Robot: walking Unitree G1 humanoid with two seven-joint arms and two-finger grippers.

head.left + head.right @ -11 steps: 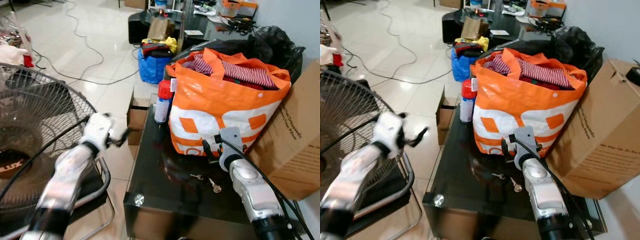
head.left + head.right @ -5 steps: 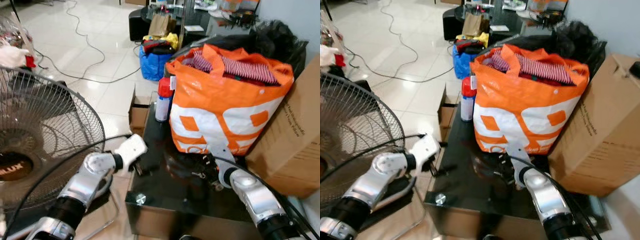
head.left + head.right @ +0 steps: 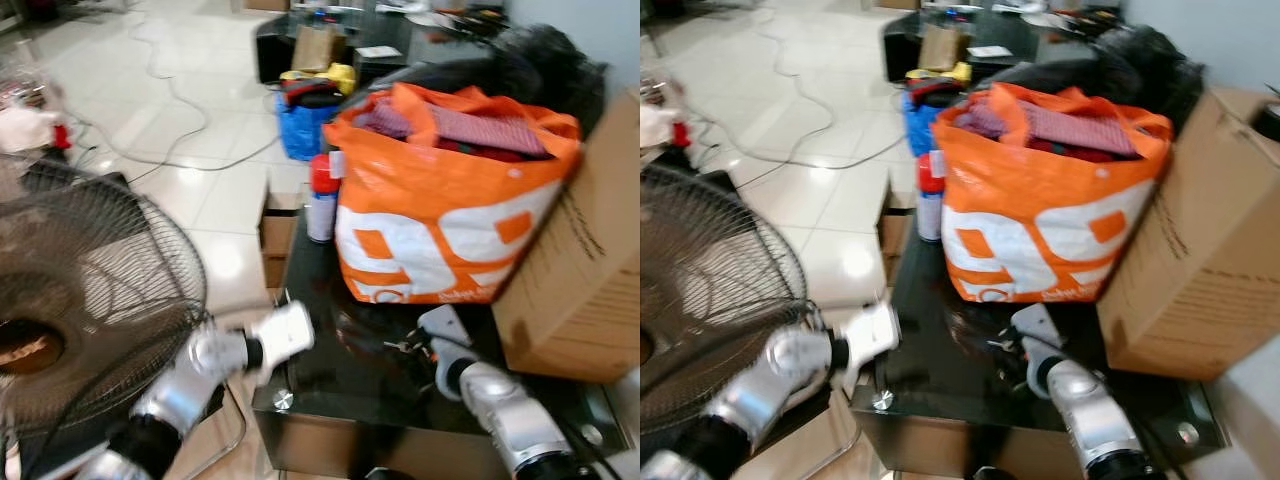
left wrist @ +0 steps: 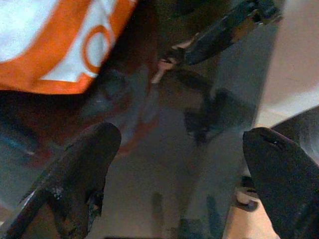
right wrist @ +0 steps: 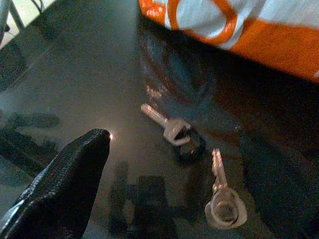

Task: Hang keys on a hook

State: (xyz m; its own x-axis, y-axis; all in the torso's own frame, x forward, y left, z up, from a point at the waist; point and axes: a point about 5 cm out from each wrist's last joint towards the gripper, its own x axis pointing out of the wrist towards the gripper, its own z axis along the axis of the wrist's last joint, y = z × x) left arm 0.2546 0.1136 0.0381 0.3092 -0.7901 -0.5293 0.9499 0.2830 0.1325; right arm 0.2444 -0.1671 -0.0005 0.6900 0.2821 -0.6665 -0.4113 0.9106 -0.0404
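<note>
Two keys (image 5: 194,164) lie on the table (image 5: 75,74); my right gripper (image 5: 164,164) hovers over them, fingers wide; my left gripper (image 4: 182,149), seemingly wide too.

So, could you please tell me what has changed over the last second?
The left end effector swung from beside the fan to the black table's near-left edge. The right end effector lowered toward the keys but has not gripped them. The keys still lie on the table before the orange bag; the camera itself shifted.
</note>
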